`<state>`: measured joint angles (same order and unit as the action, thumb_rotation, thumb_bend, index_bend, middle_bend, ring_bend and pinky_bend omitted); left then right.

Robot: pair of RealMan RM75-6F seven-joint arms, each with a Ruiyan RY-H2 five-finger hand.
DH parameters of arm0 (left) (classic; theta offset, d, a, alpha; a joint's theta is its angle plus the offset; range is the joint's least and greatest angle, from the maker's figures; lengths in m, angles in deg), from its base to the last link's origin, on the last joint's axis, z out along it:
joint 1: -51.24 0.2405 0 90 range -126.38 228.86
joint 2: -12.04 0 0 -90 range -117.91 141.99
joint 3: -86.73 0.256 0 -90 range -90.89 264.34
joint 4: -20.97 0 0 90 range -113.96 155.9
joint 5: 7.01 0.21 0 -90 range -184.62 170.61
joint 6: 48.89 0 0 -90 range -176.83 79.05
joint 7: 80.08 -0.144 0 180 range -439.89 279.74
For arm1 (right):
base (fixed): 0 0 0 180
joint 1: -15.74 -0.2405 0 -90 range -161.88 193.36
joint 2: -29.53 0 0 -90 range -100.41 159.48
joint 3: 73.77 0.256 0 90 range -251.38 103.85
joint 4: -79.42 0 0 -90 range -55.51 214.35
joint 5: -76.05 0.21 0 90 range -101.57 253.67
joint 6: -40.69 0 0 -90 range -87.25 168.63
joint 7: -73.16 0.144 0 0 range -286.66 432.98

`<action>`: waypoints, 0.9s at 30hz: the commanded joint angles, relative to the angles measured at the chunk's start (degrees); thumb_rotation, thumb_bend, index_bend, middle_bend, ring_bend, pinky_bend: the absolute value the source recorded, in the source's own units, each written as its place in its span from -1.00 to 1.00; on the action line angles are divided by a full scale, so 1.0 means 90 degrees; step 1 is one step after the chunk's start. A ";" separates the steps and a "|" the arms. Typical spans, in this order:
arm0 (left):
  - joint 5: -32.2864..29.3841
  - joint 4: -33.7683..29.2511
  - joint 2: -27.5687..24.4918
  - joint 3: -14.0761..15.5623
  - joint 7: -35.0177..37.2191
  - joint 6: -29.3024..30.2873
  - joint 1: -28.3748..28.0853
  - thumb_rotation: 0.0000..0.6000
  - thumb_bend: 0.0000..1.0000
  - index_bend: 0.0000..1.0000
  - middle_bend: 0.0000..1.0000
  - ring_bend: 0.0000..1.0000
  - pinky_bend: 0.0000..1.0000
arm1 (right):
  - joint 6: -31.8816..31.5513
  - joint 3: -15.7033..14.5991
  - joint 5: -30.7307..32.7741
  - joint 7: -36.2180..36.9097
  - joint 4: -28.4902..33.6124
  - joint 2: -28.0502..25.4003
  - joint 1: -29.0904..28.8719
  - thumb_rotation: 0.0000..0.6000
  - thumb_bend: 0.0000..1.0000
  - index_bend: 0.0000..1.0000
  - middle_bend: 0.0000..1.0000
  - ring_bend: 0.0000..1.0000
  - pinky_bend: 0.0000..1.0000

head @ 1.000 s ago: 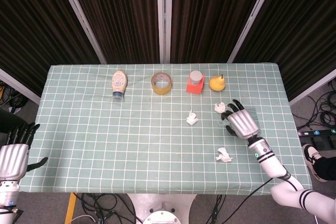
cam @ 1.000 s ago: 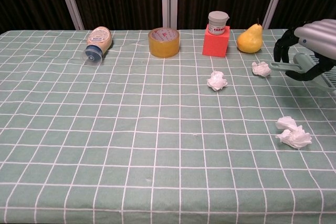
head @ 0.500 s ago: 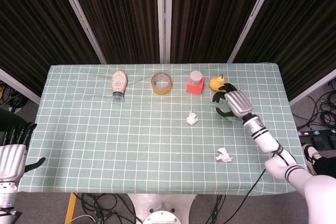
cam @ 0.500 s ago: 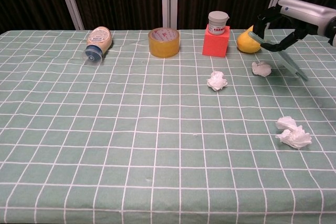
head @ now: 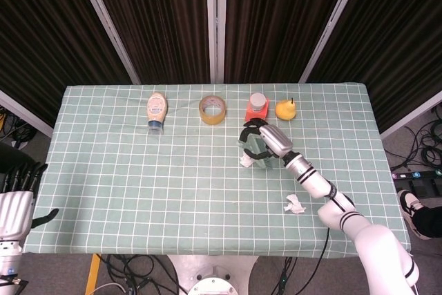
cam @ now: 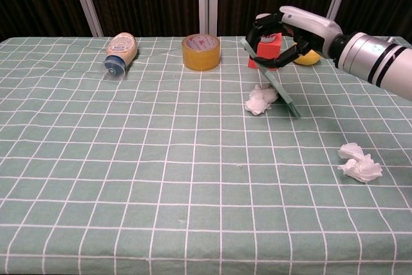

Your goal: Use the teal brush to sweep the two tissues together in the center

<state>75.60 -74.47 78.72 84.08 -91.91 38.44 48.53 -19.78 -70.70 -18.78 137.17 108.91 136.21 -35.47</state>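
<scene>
My right hand [head: 268, 141] [cam: 297, 28] grips the teal brush [cam: 284, 93], which slants down to the tablecloth with its lower end right beside a white tissue clump [cam: 261, 100] [head: 246, 161] in front of the red box. Whether that clump is one tissue or two pressed together I cannot tell. Another crumpled tissue [cam: 360, 162] [head: 295, 204] lies apart at the near right. In the head view the brush [head: 252, 150] is mostly hidden under the hand. My left hand [head: 16, 205] hangs off the table's near left corner, fingers spread, holding nothing.
Along the back stand a lying sauce bottle [cam: 120, 52], a roll of yellow tape [cam: 201, 51], a red box [cam: 264, 55] topped by a white jar, and a pear [cam: 308, 56] behind my right hand. The checked green tablecloth [cam: 161, 178] covers the table.
My right hand swung the brush from the far right leftward past the pear. The tissue that lay near the pear is now at the tissue in front of the red box.
</scene>
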 commanded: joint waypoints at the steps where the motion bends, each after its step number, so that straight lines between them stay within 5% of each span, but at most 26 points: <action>1: -0.0009 0.0000 0.0002 0.0002 0.0005 0.0002 0.0009 1.00 -1.00 -0.78 -0.80 -0.98 -0.93 | -0.0172 -0.0074 -0.0086 0.0300 0.0103 0.0100 -0.0133 1.00 -0.27 0.21 0.10 -0.61 -0.78; 9: 0.0027 0.0064 0.0010 -0.0001 0.0109 0.0002 0.0008 1.00 -1.00 -0.78 -0.80 -0.98 -0.93 | -0.0839 -0.0079 0.0011 0.0127 0.0895 -0.0402 0.0180 1.00 -0.27 0.21 0.11 -0.61 -0.79; 21: 0.0152 0.0247 0.0066 -0.0024 0.0311 -0.0041 -0.0069 1.00 -1.00 -0.78 -0.80 -0.98 -0.93 | -0.1404 -0.0155 0.1455 -0.3074 0.5997 -0.3371 0.2046 1.00 -0.22 0.20 0.11 -0.61 -0.79; 27: 0.0192 0.0260 0.0075 -0.0035 0.0335 -0.0076 -0.0115 1.00 -1.00 -0.78 -0.80 -0.98 -0.93 | -0.1895 -0.0339 0.1972 -0.4522 0.7219 -0.3643 0.2831 1.00 -0.15 0.20 0.11 -0.61 -0.79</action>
<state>77.31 -72.13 79.38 83.77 -88.90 37.76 47.51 -33.21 -72.42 -6.06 105.80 166.27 107.81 -16.53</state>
